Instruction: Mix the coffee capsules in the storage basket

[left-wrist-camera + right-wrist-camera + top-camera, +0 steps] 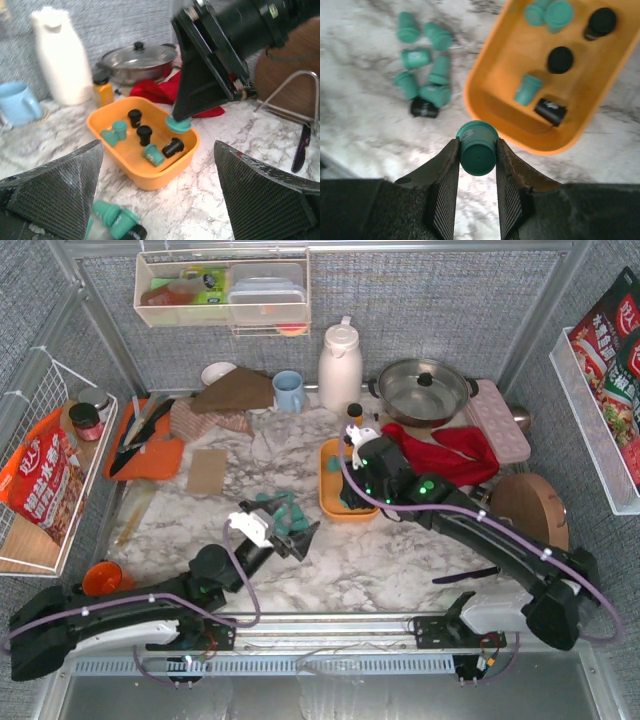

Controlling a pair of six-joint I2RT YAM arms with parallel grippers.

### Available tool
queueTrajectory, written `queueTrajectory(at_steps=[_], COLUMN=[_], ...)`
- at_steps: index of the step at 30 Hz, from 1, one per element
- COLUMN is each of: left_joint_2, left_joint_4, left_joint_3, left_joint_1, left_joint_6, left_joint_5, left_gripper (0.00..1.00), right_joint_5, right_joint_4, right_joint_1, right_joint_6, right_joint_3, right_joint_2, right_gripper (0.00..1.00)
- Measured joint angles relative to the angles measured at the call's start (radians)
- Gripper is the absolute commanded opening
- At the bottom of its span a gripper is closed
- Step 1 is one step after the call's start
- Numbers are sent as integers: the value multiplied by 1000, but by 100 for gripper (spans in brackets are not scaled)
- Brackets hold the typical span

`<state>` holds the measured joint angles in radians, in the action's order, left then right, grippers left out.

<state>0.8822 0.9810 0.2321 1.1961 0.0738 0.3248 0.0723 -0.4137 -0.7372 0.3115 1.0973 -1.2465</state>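
Note:
The orange storage basket (pixel 327 475) (pixel 145 177) (pixel 487 102) sits mid-table and holds several coffee capsules, teal (pixel 527 90) and black (pixel 560 60). More teal capsules (pixel 422 75) and one black capsule (pixel 424 107) lie loose on the marble to the basket's left, also seen as a teal cluster (pixel 280 510) (pixel 112 220). My right gripper (pixel 477 150) (pixel 352 485) is shut on a teal capsule (pixel 478 147) (pixel 178 123) and hangs just over the basket's near rim. My left gripper (pixel 159 150) (pixel 292 520) stands wide open above the loose cluster, holding nothing.
Behind the basket stand a small yellow bottle (pixel 103 90), a white thermos (pixel 340 365), a blue mug (pixel 288 390) and a lidded pot (pixel 425 390). A red cloth (pixel 450 455), pink egg tray (pixel 497 420) and round wooden board (pixel 530 505) lie right. An orange mat (pixel 145 445) lies left.

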Motion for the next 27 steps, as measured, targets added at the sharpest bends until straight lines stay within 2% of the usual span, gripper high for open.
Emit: queueTrajectory(at_steps=[2,3,4,7,13,17,19,22,27], left_joint_2=[-64,-125,-126,-163,-166,-127,-103,-74,-23], left_joint_4=[-137,-338,-343,-601,-895,-1020,-1064,-1102,-1117], left_joint_3=[35,97,98,163,222,259,275,286,287], left_joint_1=[0,-1,-1,-1,-1,-1,-1,-2,-3], left_joint_6=[-69,-196,-200,-328,-538,-620,-656,-703,-753], left_joint_5=[84,232,236,310,424,456,463,468,459], left_gripper=[99,99,99,99,99,99,99,99,99], right_joint_5=[45,90,91,95,84,76,77,76,77], right_joint_4=[-3,-7,-8,16,23,28,29,28,10], right_joint_1=[24,58,58,98,146,156,160,159,158], right_joint_6=[-33,-73,-74,-94,-97,-86,-82,-80,-81], right_joint_3=[10,21,21,67,79,79,79,79,79], right_joint_2=[-47,-113,-113,-209,-349,-396,-404,-408,-388], right_gripper=[18,20,21,23,36,58,65,71,73])
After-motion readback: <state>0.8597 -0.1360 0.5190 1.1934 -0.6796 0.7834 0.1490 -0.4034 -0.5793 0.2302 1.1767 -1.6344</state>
